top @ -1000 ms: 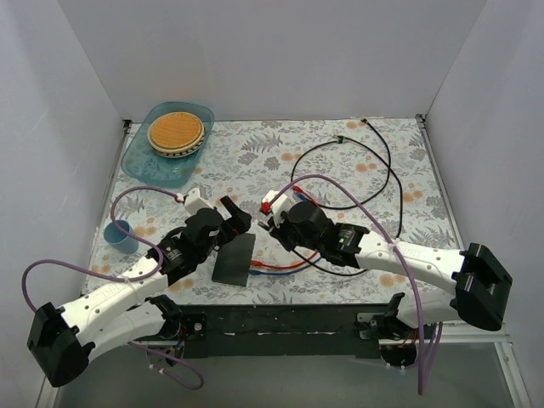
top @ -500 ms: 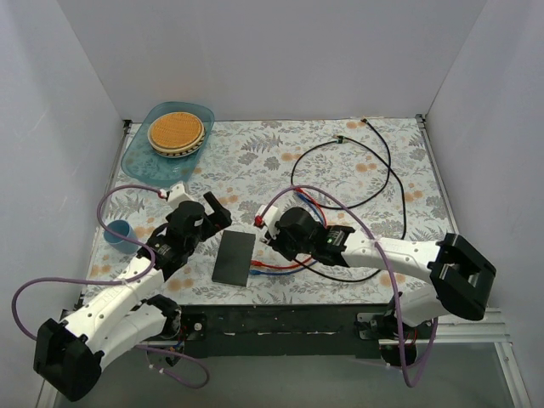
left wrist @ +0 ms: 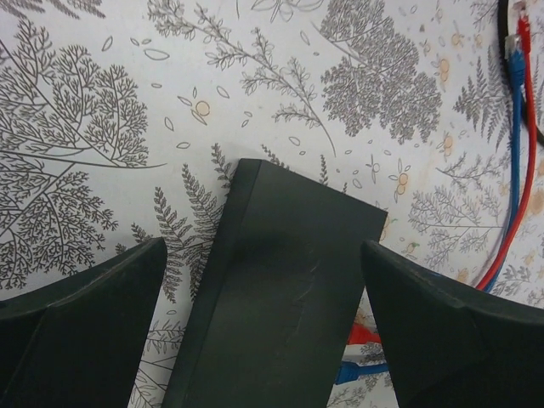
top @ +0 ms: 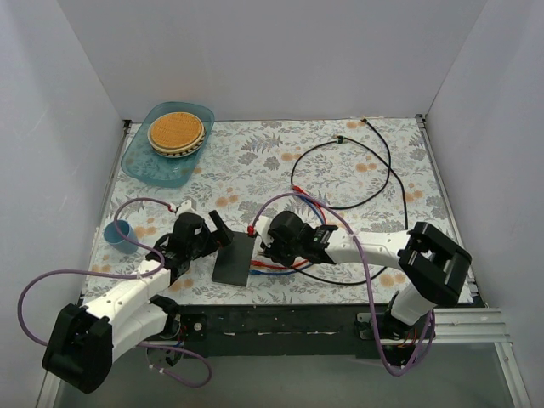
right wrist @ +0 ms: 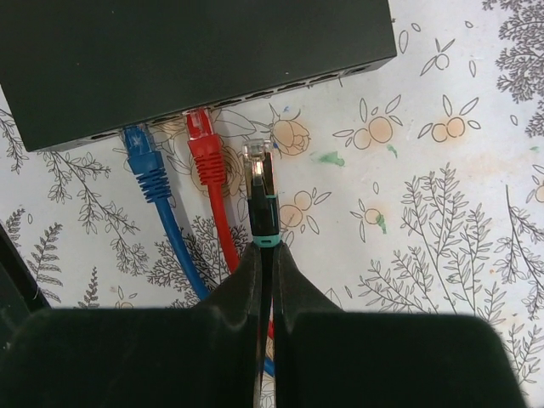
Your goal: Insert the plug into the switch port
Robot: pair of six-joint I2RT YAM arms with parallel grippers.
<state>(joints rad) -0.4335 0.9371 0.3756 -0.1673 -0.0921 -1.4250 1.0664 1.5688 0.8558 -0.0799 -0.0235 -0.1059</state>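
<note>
**A:** What does the switch (top: 235,259) look like?

**B:** It's a flat matte black box near the front edge, left of centre. The left gripper (left wrist: 263,255) has its fingers wide apart on either side of it. The socket row faces right, with a blue connector (right wrist: 140,153) and a red connector (right wrist: 204,149) seated in it. The right gripper (right wrist: 265,252) is clamped on the plug (right wrist: 261,183), whose tip is just short of the row.

**A:** And the surroundings?

**B:** A leaf-printed cloth (top: 255,161) and white walls (top: 280,59).

**A:** Any containers?

**B:** A blue cup (top: 120,236) stands at the left, its contents unseen. At the far left, a teal tray (top: 140,166) holds a dish (top: 172,153) with a tan disc (top: 176,130) on it.

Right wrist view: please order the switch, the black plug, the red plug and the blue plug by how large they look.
1. switch: clearly largest.
2. black plug, red plug, blue plug: look alike; the black one is nearer, so unranked.
</note>
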